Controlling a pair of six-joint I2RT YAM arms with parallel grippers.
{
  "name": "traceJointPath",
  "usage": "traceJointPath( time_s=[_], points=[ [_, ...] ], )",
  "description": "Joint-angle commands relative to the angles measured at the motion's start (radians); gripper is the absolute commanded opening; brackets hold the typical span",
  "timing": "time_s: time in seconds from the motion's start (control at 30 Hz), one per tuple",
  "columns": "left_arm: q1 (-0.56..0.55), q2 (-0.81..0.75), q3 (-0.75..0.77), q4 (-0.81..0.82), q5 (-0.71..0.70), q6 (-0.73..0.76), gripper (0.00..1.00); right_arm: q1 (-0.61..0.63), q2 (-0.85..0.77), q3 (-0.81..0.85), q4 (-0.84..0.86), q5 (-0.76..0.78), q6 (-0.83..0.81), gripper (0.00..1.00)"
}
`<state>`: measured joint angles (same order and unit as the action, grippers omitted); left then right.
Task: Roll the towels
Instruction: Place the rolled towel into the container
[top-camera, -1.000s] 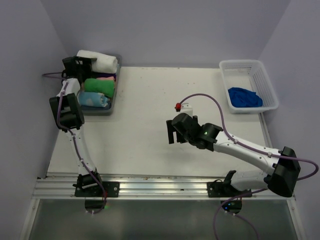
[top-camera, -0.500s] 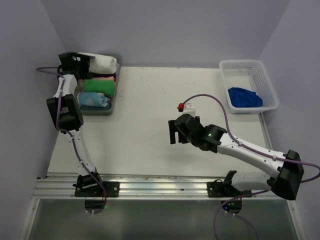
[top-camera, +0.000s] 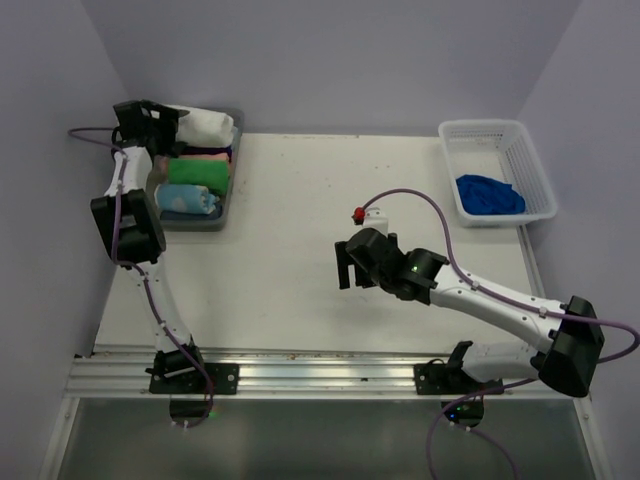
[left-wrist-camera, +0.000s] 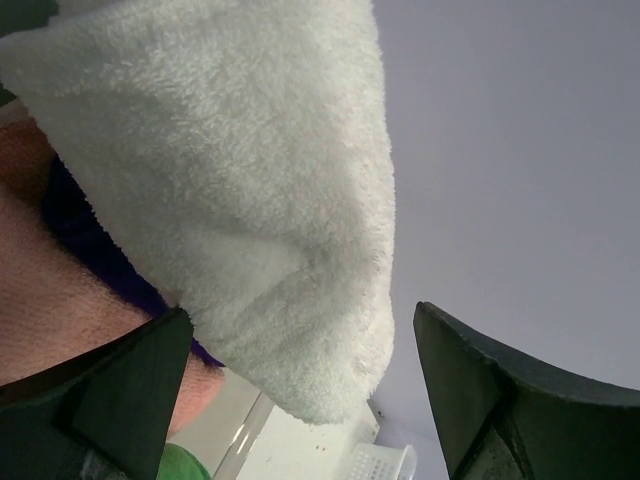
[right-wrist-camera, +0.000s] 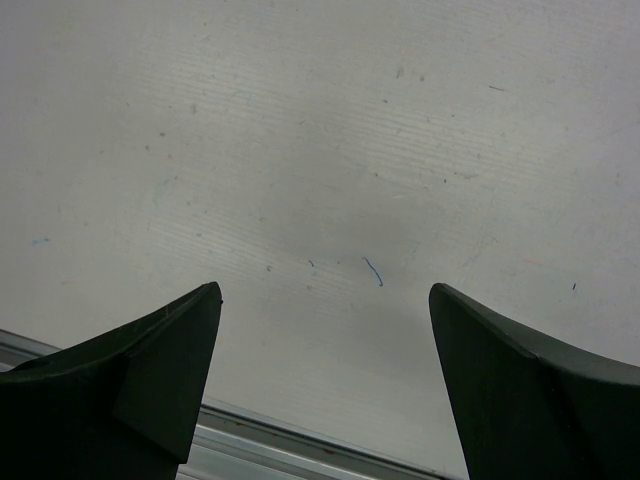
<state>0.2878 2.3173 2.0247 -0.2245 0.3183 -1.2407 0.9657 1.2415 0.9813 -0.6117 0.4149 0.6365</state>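
The left arm stands tall along the left wall, its upper links folded so that the left end effector (top-camera: 160, 125) sits at the far-left corner, level with the top of the grey bin (top-camera: 195, 224). Its jaws are wide. In the left wrist view the rolled end of the white towel (left-wrist-camera: 250, 200) lies between the two dark fingers (left-wrist-camera: 120, 390), close against the one on the left of that view, with open space before the other, so nothing is clamped. The white towel rests at the far end of the bin. Nearer in the same bin lie a strip of pink cloth (top-camera: 210, 155), a green towel (top-camera: 197, 172) and a pale blue dotted towel (top-camera: 188, 200), packed side by side.

The right arm stretches low and leftward from its base, reaching the middle of the tabletop (top-camera: 280, 200). The right end effector (top-camera: 346, 272) points down with its jaws spread wide. The right wrist view shows only bare, lightly scuffed surface between its fingers (right-wrist-camera: 130, 380). Just beyond it stands a small white part with a red cap (top-camera: 365, 213), from which a purple cable (top-camera: 420, 195) arcs back to the arm.

The blue towel (top-camera: 490, 193) lies crumpled in the white basket (top-camera: 535, 175) at the far-right corner, well apart from both arms.
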Motion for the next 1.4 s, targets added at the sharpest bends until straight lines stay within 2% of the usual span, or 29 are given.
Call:
traceJointPath(
  time_s=[0.0,0.43,0.53,0.7,0.87,1.0,1.17,1.37],
  points=[
    [0.017,-0.085,0.055,0.013,0.001,0.043,0.94,-0.001,0.006,0.019,0.041,-0.007,0.008,0.88],
    [0.010,-0.018,0.133,0.122,0.062,0.040,0.92,-0.001,0.003,0.014,0.038,-0.004,0.014,0.88],
    [0.008,0.050,0.201,0.117,0.085,0.024,0.90,-0.001,0.006,0.014,0.038,-0.007,0.015,0.88],
    [-0.006,0.123,0.216,0.220,0.094,-0.019,0.90,-0.001,0.013,0.017,0.040,-0.007,0.019,0.88],
    [-0.042,0.270,0.356,0.290,0.090,-0.049,0.90,-0.001,0.026,0.025,0.030,-0.007,0.025,0.88],
    [-0.065,0.323,0.362,0.332,0.073,-0.040,0.90,0.001,0.021,0.028,0.020,0.002,0.034,0.88],
    [-0.084,0.356,0.365,0.309,0.061,-0.003,0.90,0.001,0.009,0.026,0.001,0.013,0.042,0.88],
    [-0.075,0.315,0.322,0.318,0.087,0.032,0.90,-0.001,-0.011,0.019,-0.002,0.016,0.049,0.88]
  ],
)
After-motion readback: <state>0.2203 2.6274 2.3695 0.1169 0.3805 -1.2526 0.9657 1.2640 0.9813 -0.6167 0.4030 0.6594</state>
